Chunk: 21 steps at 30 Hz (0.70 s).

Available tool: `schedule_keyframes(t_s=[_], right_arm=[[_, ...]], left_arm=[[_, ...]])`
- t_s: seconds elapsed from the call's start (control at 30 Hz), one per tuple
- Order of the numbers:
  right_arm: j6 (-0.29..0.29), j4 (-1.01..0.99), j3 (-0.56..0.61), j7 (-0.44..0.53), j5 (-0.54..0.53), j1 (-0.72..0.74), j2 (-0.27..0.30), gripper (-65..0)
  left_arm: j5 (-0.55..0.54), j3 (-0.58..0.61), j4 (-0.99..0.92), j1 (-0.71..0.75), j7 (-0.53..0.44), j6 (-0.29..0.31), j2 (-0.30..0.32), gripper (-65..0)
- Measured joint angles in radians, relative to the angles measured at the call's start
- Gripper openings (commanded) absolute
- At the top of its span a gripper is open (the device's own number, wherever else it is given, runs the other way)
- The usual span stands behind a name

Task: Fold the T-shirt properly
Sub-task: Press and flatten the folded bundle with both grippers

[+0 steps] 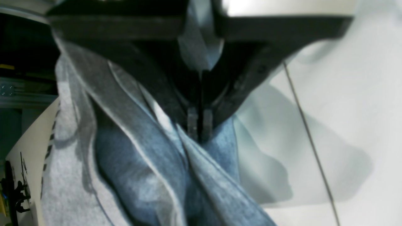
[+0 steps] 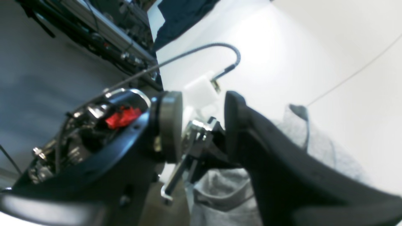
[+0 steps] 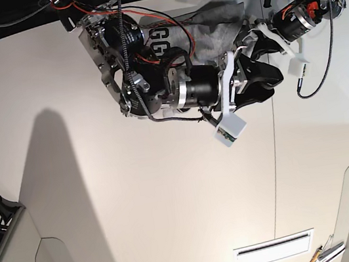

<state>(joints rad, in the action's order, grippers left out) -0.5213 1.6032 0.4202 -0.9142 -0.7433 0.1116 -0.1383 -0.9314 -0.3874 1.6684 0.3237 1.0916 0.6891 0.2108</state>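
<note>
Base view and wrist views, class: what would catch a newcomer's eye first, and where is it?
First, the two black arms crowded together at the far edge of the white table, over the bunched grey T-shirt. In the left wrist view, the left gripper is pinched shut on a fold of that shirt, which hangs below it. The right gripper stands open, with shirt fabric beyond it.

Count, base view: 1 T-shirt (image 3: 210, 22), grey, bunched at the far edge of the table (image 3: 173, 204). 1 table, white. 2 arms, both mine. 2 grippers: my left gripper (image 1: 200, 127) and my right gripper (image 2: 202, 125). 2 white camera blocks, 1 on each wrist (image 3: 230, 129). 1 pencil-like item (image 3: 312, 259) at the near table edge, identity unclear.
</note>
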Motion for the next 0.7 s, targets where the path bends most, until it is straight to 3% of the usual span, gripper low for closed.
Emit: schedule_keyframes(t_s=[0.17, 0.37, 0.4, 0.5, 0.6, 0.7], right_arm=[[-0.019, 0.0, 0.001, -0.034, 0.087, -0.001, 0.0, -42.7], [-0.022, 0.0, -0.018, -0.034, 0.184, -0.001, 0.0, -43.3], [-0.022, 0.0, -0.029, -0.034, 0.194, -0.001, 0.0, -46.8], [-0.025, 0.0, -0.072, -0.034, 0.252, 0.002, 0.0, -65.0], [-0.022, 0.0, -0.118, -0.034, 0.285, 0.008, 0.0, -65.0], [-0.018, 0.0, -0.164, -0.034, 0.34, 0.019, -0.001, -65.0]], left_arm=[[-0.061, -0.031, 0.0, -0.003, 0.001, 0.0, 0.01, -65.0], [-0.177, -0.186, 0.016, -0.019, -0.001, 0.0, 0.058, -65.0], [-0.208, -0.212, 0.024, -0.019, 0.018, 0.0, 0.059, -65.0], [-0.332, -0.269, 0.063, -0.016, 0.088, 0.0, 0.058, -65.0], [-0.502, -0.282, 0.102, -0.003, 0.177, 0.0, 0.058, -65.0], [-0.519, -0.28, 0.146, 0.039, 0.238, 0.0, 0.054, -65.0]])
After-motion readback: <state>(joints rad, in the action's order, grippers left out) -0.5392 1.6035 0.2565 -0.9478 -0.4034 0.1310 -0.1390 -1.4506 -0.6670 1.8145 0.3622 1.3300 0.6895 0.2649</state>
